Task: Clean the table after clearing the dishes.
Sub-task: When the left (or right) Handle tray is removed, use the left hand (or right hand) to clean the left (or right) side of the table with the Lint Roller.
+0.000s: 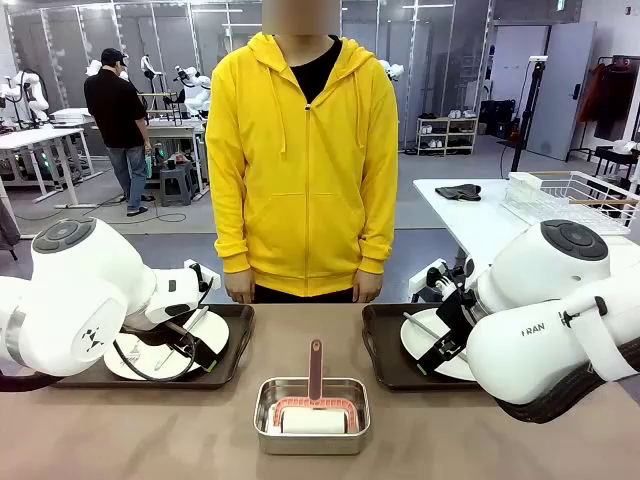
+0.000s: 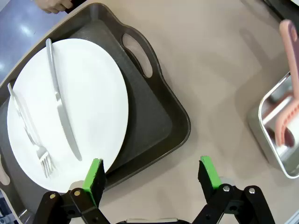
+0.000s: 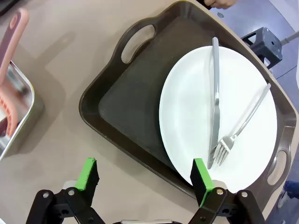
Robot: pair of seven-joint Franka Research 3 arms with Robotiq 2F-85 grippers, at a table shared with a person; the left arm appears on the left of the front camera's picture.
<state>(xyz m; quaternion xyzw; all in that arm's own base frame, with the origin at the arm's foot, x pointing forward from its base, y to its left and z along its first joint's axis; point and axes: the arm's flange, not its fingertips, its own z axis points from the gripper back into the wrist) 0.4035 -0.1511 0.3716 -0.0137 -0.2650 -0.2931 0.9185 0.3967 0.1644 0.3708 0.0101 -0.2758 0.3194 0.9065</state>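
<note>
Wide open and holding nothing, the left hand (image 2: pixel 152 170) hovers over the rim of the left tray (image 2: pixel 180 126) and the right hand (image 3: pixel 145 172) over that of the right tray (image 3: pixel 88 107), probably lined up to grip those rims and lift the plates (image 2: pixel 88 102) off the tabletop (image 2: pixel 210 70) before wiping.

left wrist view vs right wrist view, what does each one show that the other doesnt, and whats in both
Left wrist view: the left gripper, open, over the edge of the left tray, whose left plate carries a knife and fork.
Right wrist view: the right gripper, open, over the edge of the right tray, the right plate with its cutlery, and a grey stool beyond.
Both: the tan table and the steel pan with a pink-handled tool in it.
</note>
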